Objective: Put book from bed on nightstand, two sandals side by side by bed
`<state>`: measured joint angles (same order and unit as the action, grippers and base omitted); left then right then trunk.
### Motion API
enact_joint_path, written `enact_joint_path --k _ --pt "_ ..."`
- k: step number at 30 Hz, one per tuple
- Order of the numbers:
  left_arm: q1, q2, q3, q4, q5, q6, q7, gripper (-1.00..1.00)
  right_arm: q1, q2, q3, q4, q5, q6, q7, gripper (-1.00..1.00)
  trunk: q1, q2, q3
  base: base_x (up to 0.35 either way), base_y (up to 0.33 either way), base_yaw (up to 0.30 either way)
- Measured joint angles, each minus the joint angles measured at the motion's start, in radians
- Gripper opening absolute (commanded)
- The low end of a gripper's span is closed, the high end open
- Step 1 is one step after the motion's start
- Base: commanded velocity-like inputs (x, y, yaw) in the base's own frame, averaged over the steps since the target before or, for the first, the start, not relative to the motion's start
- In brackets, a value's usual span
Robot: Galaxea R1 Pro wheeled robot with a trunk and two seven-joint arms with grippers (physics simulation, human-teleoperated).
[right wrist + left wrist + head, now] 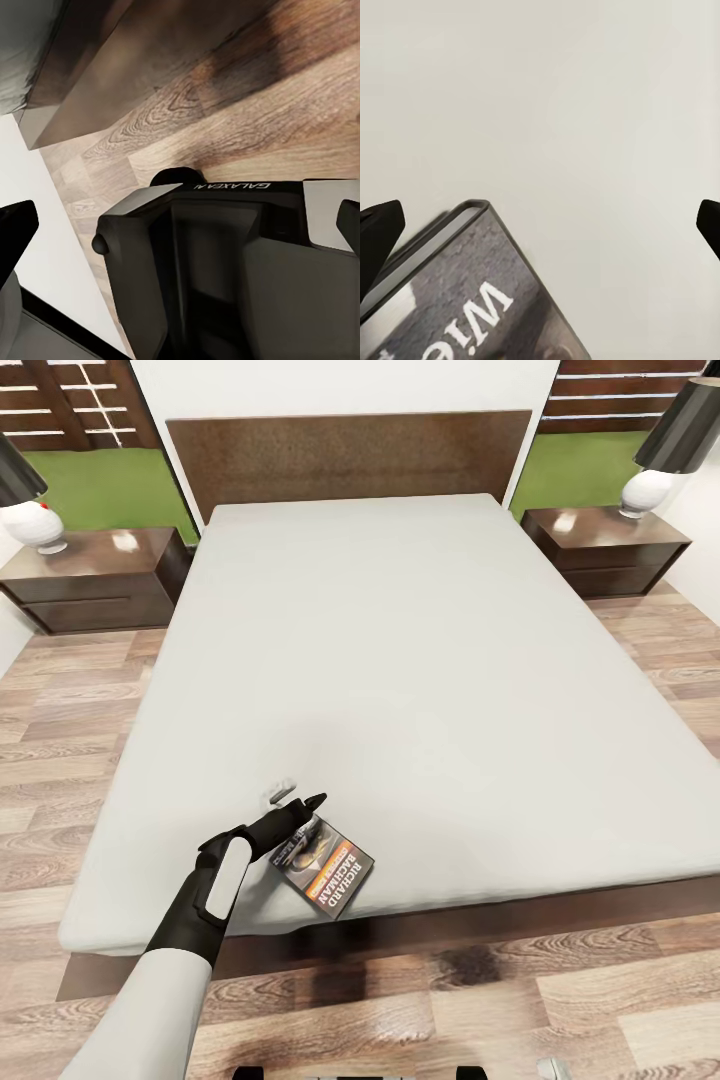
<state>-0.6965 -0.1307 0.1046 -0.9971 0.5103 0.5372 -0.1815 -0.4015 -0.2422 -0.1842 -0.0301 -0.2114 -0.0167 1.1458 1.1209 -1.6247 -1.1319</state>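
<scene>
The book (322, 865) lies flat on the bed (400, 660) near its foot edge, dark cover with an orange band facing up. My left gripper (305, 815) hovers just over the book's far-left corner, fingers spread wide. In the left wrist view the book (472, 300) lies between the two fingertips (379, 225) of the left gripper (544, 225), nothing clamped. Two nightstands flank the headboard, one at left (95, 575) and one at right (605, 545). My right gripper (184, 225) is open, held low over my own base. The sandals are out of view.
A white-based lamp with a dark shade stands on each nightstand, at left (35, 510) and at right (665, 460). Wood-plank floor (60, 760) runs along both sides of the bed and in front of its dark frame (500, 920). My base (210, 262) is close to the bed's foot.
</scene>
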Motion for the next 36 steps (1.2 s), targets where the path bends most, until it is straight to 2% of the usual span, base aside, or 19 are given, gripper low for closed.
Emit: enact_joint_path --k 7,28,36 --pt "0.0 0.0 0.001 0.0 0.001 0.0 0.0 1.0 0.0 0.0 0.0 0.0 0.0 0.0 0.0 1.0 0.0 0.0 0.0 -0.11 0.0 0.0" --pt "0.0 0.0 0.0 0.0 -0.001 0.0 0.0 1.0 0.0 0.0 0.0 0.0 0.0 0.0 0.0 1.0 0.0 0.0 0.0 -0.003 0.0 0.0" --pt "0.001 0.0 0.0 0.001 -0.006 0.001 0.002 1.0 0.0 0.0 0.0 0.0 0.0 0.0 0.0 1.0 -0.031 0.056 0.025 0.0 0.0 0.0"
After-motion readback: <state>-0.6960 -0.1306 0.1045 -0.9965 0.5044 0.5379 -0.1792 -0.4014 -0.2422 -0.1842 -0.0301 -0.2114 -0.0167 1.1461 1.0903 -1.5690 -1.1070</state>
